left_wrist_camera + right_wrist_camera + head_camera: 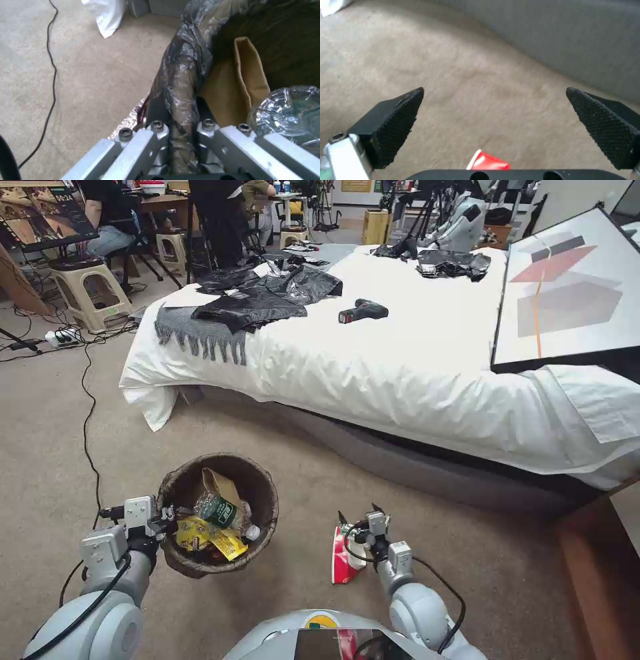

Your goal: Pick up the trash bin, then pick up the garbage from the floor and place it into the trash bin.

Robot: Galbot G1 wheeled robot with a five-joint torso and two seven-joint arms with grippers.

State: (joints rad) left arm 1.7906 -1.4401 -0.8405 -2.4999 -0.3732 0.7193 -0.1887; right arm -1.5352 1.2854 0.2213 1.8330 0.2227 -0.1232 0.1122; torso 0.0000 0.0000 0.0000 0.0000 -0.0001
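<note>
Fingers of your left gripper (181,117) are clamped on the bagged rim of the trash bin (260,493), holding it off the carpet (300,593) as a ready receptacle. It already holds a brown paper bag (246,75), bottle (220,511) and yellow wrappers (207,537). Your right gripper (493,110) hangs jaws wide apart, empty, over the red-and-white snack packet (343,563) on the floor.

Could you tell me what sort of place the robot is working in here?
Probably a lab or studio staged as a bedroom: a bed with white sheets on carpet, while stools, camera tripods and loose cables crowd the room behind it.
</note>
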